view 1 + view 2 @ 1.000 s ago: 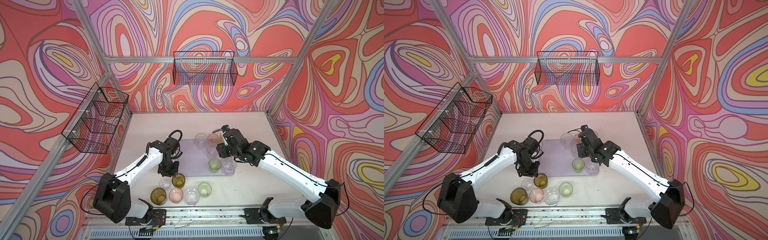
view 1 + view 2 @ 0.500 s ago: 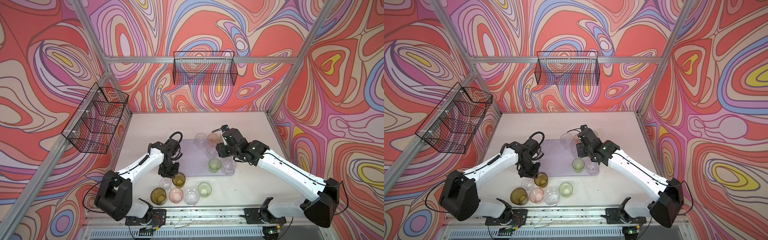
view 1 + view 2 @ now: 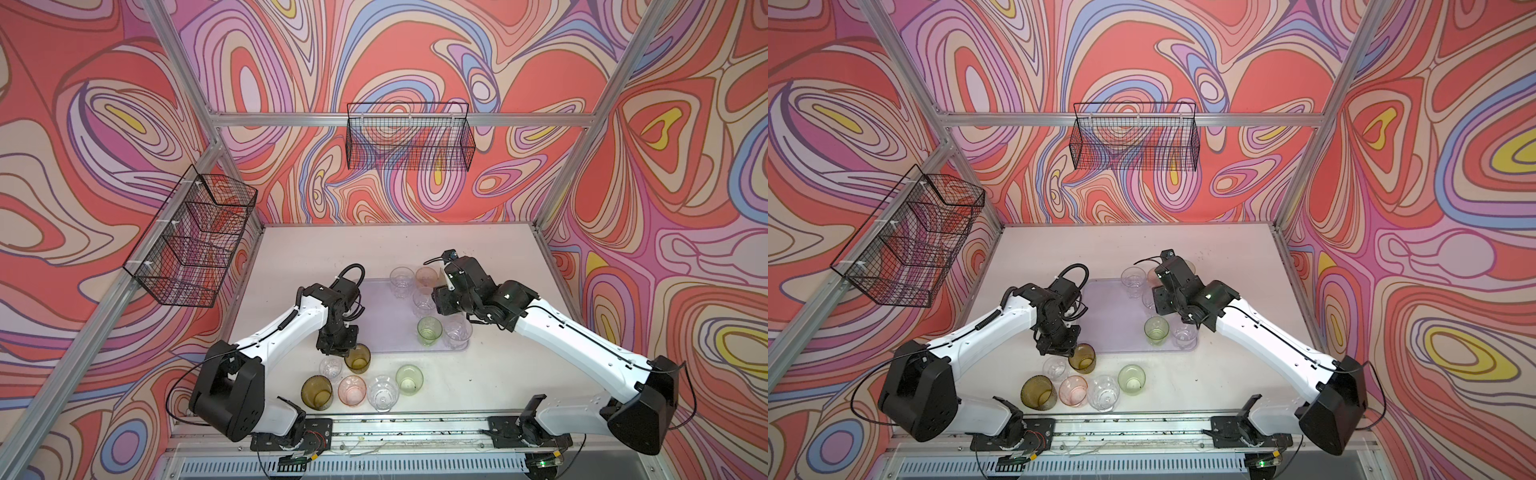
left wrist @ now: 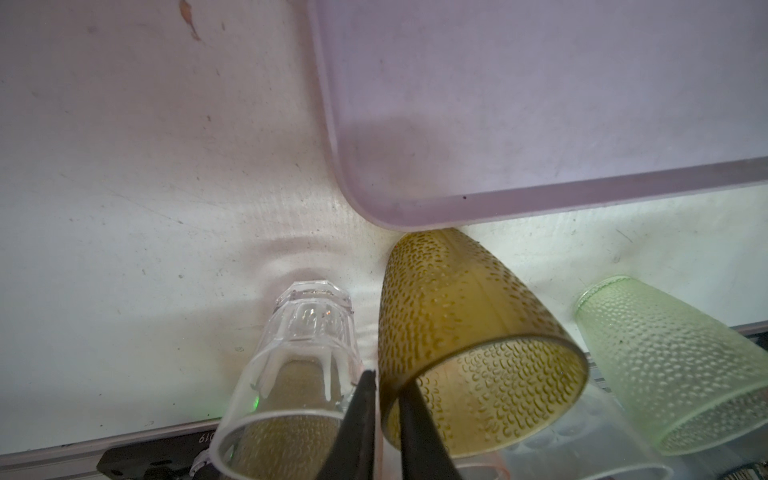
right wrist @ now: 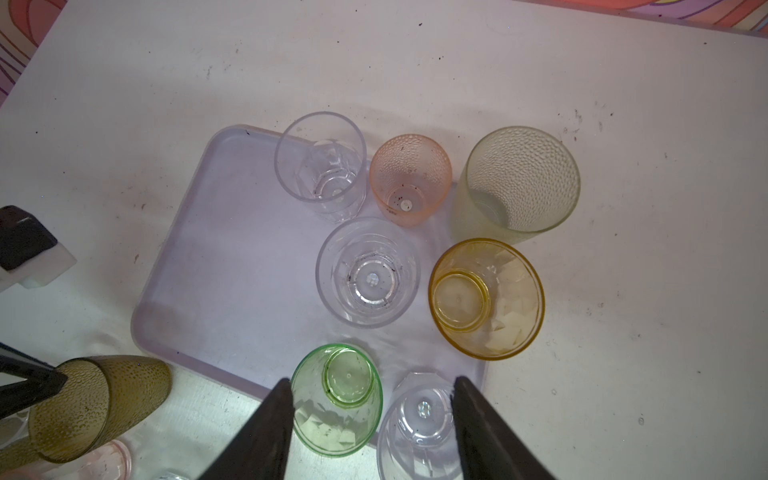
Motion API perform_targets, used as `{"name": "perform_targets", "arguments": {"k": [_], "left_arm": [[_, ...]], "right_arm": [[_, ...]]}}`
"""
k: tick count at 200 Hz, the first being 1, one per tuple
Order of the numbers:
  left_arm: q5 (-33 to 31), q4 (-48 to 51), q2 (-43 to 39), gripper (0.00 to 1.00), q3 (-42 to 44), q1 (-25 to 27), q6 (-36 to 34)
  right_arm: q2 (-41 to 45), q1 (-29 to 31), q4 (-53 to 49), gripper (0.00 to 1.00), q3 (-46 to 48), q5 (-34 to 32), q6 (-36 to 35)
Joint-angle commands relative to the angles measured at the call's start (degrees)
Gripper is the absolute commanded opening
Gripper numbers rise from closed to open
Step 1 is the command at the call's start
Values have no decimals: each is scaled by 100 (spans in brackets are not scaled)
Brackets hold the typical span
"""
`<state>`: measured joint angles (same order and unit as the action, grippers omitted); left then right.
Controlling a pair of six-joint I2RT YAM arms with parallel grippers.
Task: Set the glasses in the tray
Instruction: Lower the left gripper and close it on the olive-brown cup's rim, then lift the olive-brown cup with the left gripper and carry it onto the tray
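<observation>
We see the counter (image 3: 374,249) carrying the lilac tray (image 3: 374,320) | right fingers (image 5: 257,440) spread apart above tray, grasping nothing | left fingers (image 4: 357,428) closing on rim of olive-brown glass (image 4: 457,316), on counter just beside tray corner | other glasses (image 3: 424,301) upright, some inside tray, some outside.

In both top views the right arm (image 3: 561,328) hides the yellow glass (image 5: 486,297) and nearly all of the tall pale glass (image 5: 519,183) along the tray's (image 3: 386,328) right edge.
</observation>
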<state>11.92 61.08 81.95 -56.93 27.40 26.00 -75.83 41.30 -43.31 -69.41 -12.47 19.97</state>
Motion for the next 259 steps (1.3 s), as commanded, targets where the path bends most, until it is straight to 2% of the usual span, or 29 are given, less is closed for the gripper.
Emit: {"name": "perform_targets", "arguments": {"k": [1,104,178,259], "left_arm": [[-129,43,20,14,35,-18,77],[-203,244,-70,6,-133,-20,66],[-425,696,-85,0,-629,-16,-91],[-681,1058,-30,0,-1317,-17,-250]], "right_arm": [[33,-26,-50,62,-100,-78,-19],[17,-30,-31,62,-93,-87,-19],[21,-21,-38,62,-108,-80,-40],[95,-25,1,63,-70,-89,-56]]}}
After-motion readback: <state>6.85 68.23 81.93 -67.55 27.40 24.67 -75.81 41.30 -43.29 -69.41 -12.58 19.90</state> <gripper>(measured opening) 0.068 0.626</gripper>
